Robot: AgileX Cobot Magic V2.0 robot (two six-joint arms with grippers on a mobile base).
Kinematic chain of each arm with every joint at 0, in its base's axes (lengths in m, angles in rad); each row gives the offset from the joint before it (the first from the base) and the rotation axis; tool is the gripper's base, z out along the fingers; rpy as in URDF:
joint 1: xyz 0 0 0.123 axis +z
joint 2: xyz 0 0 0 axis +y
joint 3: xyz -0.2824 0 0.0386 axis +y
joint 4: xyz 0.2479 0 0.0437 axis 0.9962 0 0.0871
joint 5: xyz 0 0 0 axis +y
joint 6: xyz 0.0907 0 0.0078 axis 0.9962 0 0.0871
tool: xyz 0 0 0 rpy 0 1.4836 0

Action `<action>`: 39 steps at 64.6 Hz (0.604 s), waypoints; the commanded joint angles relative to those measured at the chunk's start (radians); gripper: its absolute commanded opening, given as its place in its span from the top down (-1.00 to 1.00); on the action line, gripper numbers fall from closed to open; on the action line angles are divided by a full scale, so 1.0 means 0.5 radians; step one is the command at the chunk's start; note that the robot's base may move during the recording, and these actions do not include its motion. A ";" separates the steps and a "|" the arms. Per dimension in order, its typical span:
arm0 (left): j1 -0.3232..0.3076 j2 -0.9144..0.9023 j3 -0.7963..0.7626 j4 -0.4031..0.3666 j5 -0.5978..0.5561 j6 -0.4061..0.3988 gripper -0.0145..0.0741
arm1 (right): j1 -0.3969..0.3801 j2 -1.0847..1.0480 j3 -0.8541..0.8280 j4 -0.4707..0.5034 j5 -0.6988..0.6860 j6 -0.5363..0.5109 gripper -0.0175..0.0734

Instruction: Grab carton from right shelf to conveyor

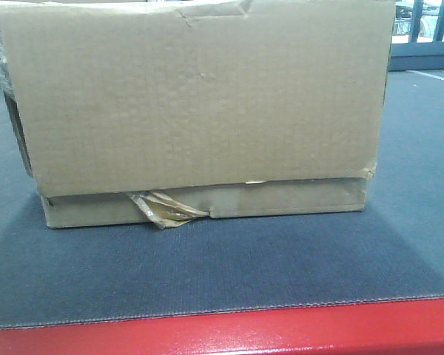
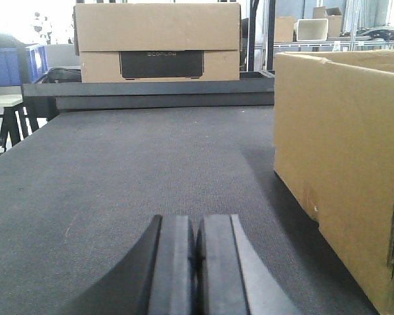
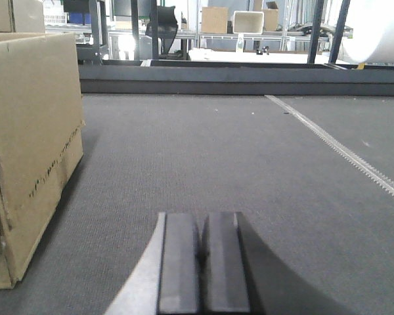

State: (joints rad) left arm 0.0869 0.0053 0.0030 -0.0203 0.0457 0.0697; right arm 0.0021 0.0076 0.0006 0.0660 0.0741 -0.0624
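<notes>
A brown cardboard carton (image 1: 200,111) with torn tape at its lower front edge rests on the dark grey conveyor belt (image 1: 222,259). It fills most of the front view. The left wrist view shows its side (image 2: 341,170) to the right of my left gripper (image 2: 197,226), which is shut and empty, low over the belt. The right wrist view shows its other side (image 3: 26,144) to the left of my right gripper (image 3: 202,223), also shut and empty. Neither gripper touches the carton.
A red edge (image 1: 222,329) borders the belt at the front. Another brown box with a black label (image 2: 157,42) stands beyond the belt's far rail. A toothed strip (image 3: 341,147) runs along the belt on the right. Shelving with boxes (image 3: 217,20) stands behind.
</notes>
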 commanded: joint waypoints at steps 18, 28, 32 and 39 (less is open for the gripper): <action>0.000 -0.011 -0.006 -0.003 -0.021 -0.012 0.69 | -0.011 -0.015 -0.001 -0.011 -0.069 -0.016 0.74; 0.000 -0.011 -0.006 -0.003 -0.021 -0.012 0.69 | -0.011 -0.015 -0.001 -0.011 -0.069 -0.016 0.74; 0.000 -0.011 -0.006 -0.003 -0.021 -0.012 0.69 | -0.011 -0.015 -0.001 -0.011 -0.069 -0.016 0.74; 0.000 -0.011 -0.006 -0.003 -0.021 -0.012 0.69 | -0.011 -0.015 -0.001 -0.011 -0.069 -0.016 0.74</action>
State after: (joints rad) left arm 0.0869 0.0053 0.0030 -0.0203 0.0457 0.0697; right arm 0.0021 0.0076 0.0006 0.0660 0.0648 -0.0624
